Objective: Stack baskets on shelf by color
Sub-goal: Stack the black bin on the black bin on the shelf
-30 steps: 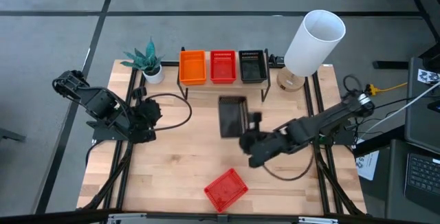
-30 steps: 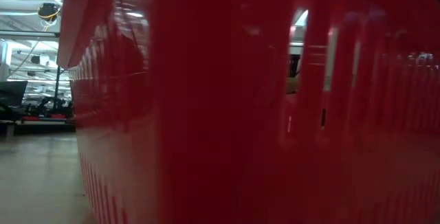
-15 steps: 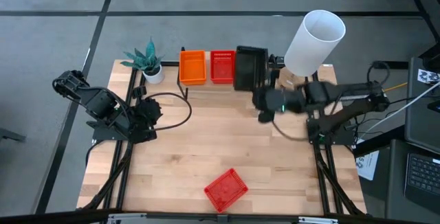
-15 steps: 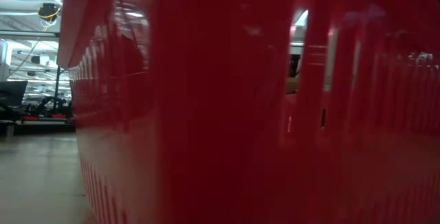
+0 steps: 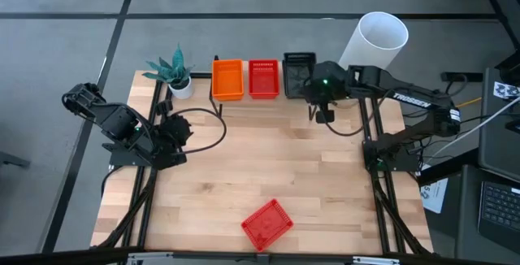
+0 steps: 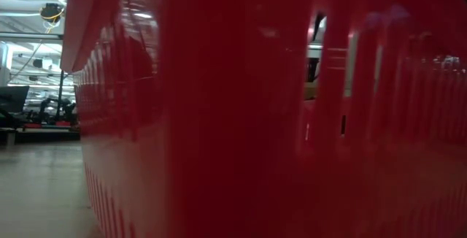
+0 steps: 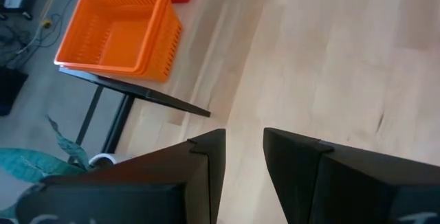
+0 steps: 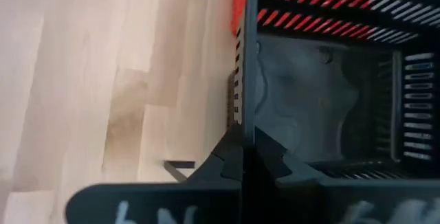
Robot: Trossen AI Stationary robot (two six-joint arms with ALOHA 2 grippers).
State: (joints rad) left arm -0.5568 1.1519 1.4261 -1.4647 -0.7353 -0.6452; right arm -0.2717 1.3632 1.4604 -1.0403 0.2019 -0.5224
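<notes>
Three basket stacks on the shelf (image 5: 244, 101) at the worktop's far edge: orange (image 5: 227, 79), red (image 5: 263, 78), black (image 5: 298, 76). Right gripper (image 8: 242, 157) jaws pinch the black stack's near wall (pressed together). One red basket (image 5: 266, 223) near the front edge. Left gripper (image 7: 244, 157) parked left, jaws apart.

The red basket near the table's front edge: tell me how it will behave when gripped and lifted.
The red basket is probably light: its walls look like thin slotted plastic. Pinched on one wall by a tool, it may flex slightly and tilt. It lies flat and open side up on the table, so a push would likely slide it rather than tip it.
</notes>
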